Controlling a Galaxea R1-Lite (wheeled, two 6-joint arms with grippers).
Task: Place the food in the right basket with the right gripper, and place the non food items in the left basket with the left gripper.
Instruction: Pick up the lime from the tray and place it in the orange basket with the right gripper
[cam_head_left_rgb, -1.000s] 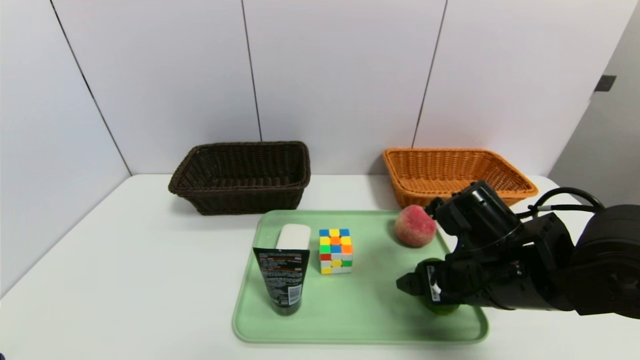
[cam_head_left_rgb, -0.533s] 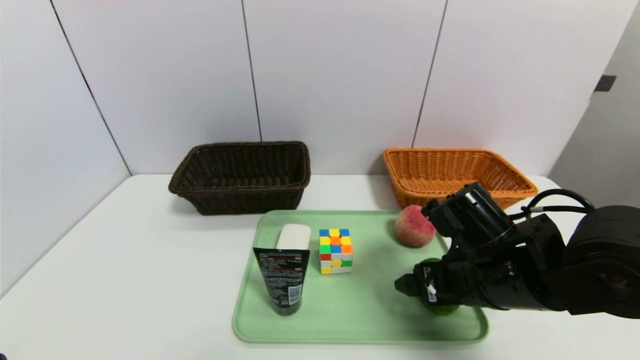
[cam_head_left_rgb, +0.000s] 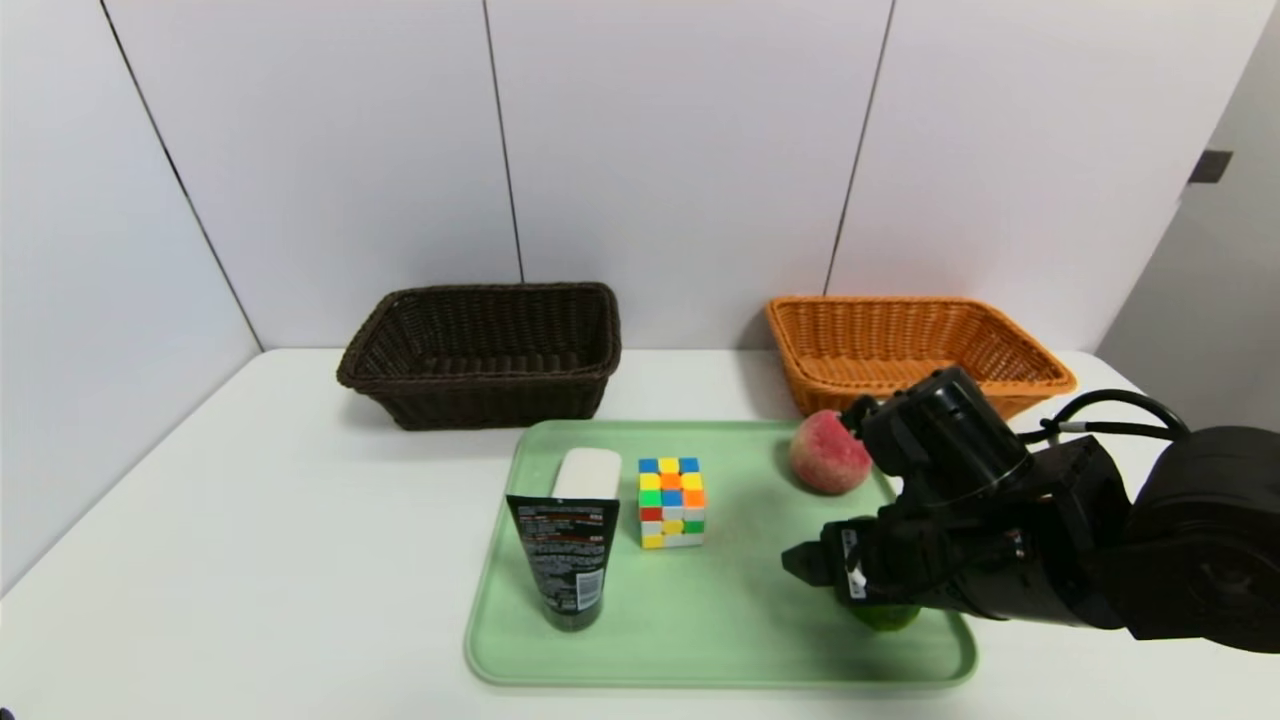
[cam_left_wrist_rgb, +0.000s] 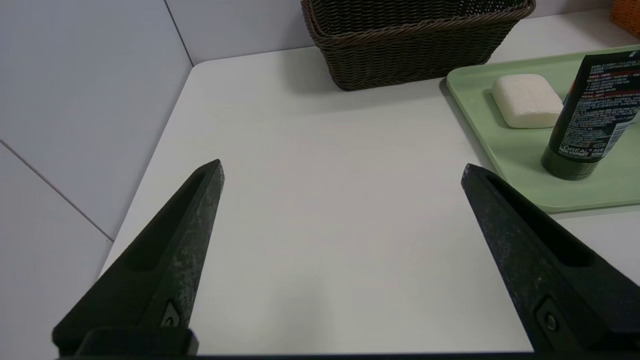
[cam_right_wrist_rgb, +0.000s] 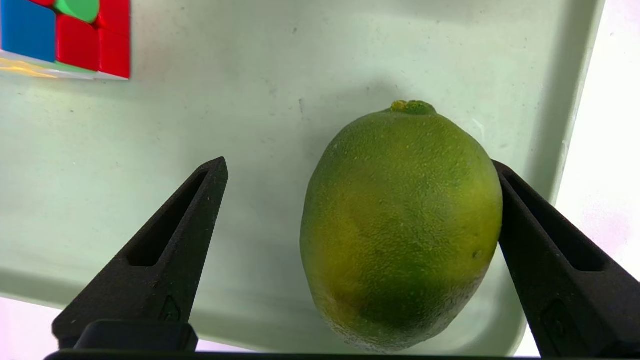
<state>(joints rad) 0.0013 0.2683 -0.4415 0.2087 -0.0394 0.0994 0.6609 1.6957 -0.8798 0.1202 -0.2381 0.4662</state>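
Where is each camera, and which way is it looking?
Head view: up on the robot's head, looking forward and down at the tray, both baskets and the right arm.
Left wrist view: on the left wrist, looking across the table toward the brown basket; the open left gripper shows.
Right wrist view: on the right wrist, looking down at the lime between the open right gripper fingers.
Shared: head and left wrist views both show the soap and tube.
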